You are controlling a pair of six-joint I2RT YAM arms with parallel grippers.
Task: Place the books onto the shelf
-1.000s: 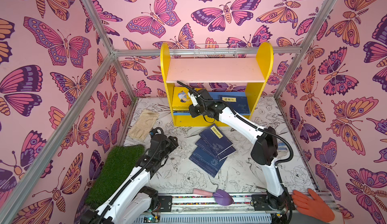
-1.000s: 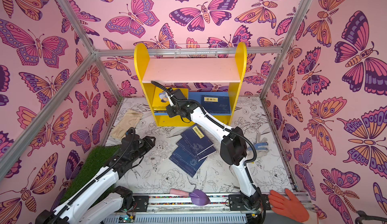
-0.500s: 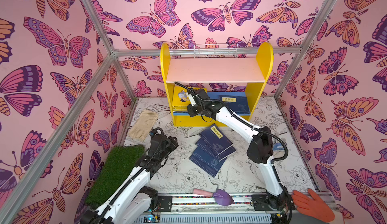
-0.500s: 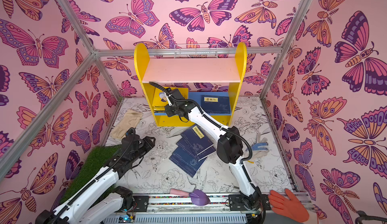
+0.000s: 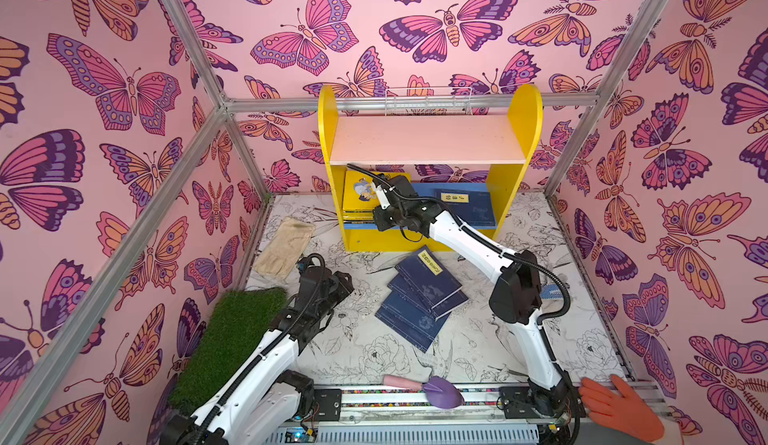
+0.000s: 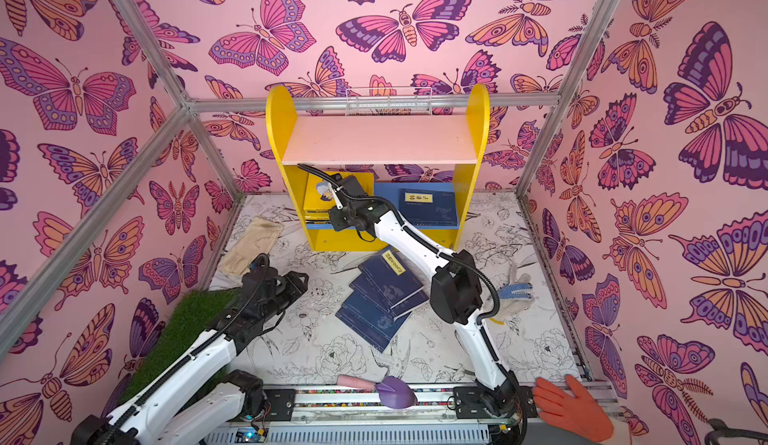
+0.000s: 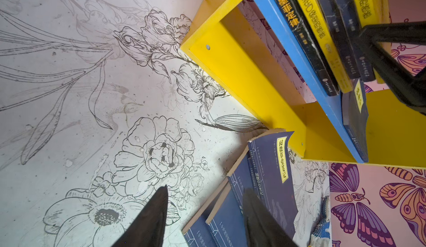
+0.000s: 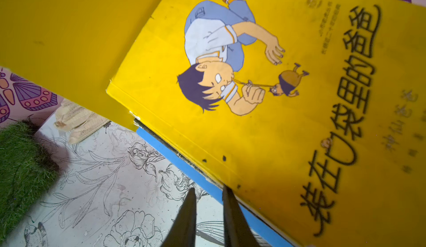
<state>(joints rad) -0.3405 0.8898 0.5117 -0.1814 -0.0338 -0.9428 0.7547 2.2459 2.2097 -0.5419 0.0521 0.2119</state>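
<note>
In both top views, a small shelf (image 5: 525,118) with yellow round-topped side panels is seen at the back of the floral-printed table (image 5: 374,355). A flat stack topped by a yellow cartoon-covered paperback book (image 5: 357,193) is laid on its blue lower board (image 5: 422,190). A fanned pile of navy blue paperback books (image 5: 424,297) with yellow labels is left on the table in front.

In the left wrist view, the left claw (image 7: 207,188) is held open and empty above the table just beside that pile, presumably so that the next book can be taken.

In the right wrist view, the right claw (image 8: 209,188) is set at the board's front edge under the yellow cover. Its jaws are a narrow gap apart, with nothing between. The stack is probably being nudged square, not gripped.
</note>
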